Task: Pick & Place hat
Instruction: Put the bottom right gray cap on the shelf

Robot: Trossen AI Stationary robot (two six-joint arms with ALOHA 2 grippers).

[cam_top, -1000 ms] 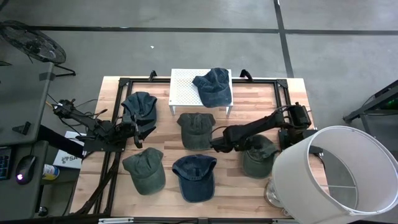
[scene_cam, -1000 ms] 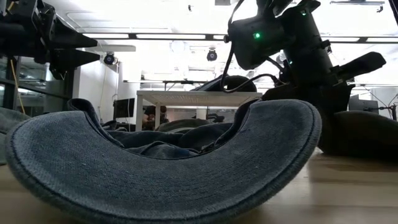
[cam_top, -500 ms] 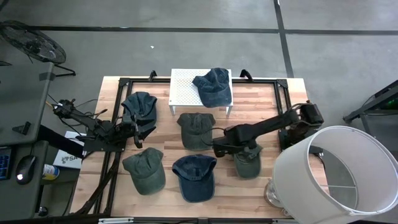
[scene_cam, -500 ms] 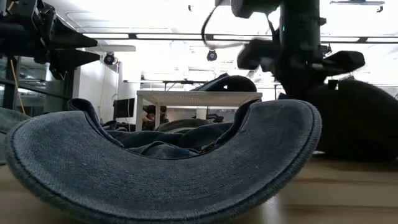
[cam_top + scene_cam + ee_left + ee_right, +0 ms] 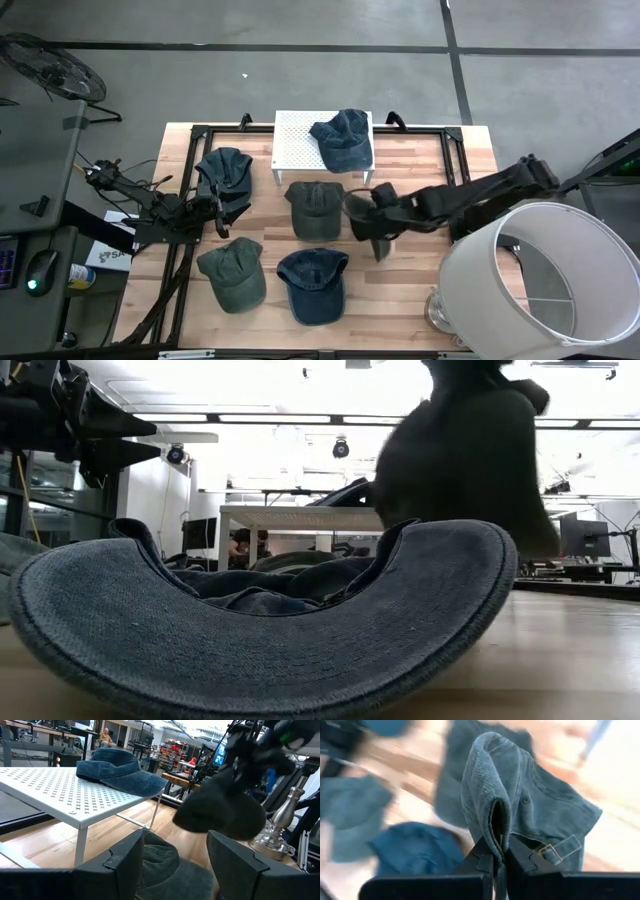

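Observation:
My right gripper [image 5: 385, 213] hangs over the table's middle, shut on a dark green hat [image 5: 372, 228] that shows as a dark mass [image 5: 465, 460] in the low view. A blue hat [image 5: 343, 138] lies on the white rack [image 5: 295, 135]. Flat on the table are a green hat [image 5: 315, 207], another green hat [image 5: 233, 272] and a blue hat [image 5: 313, 283]. My left gripper [image 5: 175, 865] waits open at the table's left, by a dark hat [image 5: 225, 175]. My right gripper pinches a raised fold of the hat's crown [image 5: 492, 820] between its two shut fingers [image 5: 482, 857]. The back strap with its buckle [image 5: 550, 851] lies just beside the hold. The hat is lifted clear of the table and hangs bunched below the fingers [image 5: 520, 530].
A large white lampshade [image 5: 540, 280] and its metal base [image 5: 440, 315] stand at the table's near right corner. A black frame [image 5: 455, 150] runs along the far and side edges. Bare wood [image 5: 410, 290] shows between the blue hat and the lamp.
My right gripper has risen and drawn slightly toward the far edge, staying shut. The dark green hat, which lay on the table's right part, was bunched up, pulled leftward and lifted clear. The left arm has kept still.

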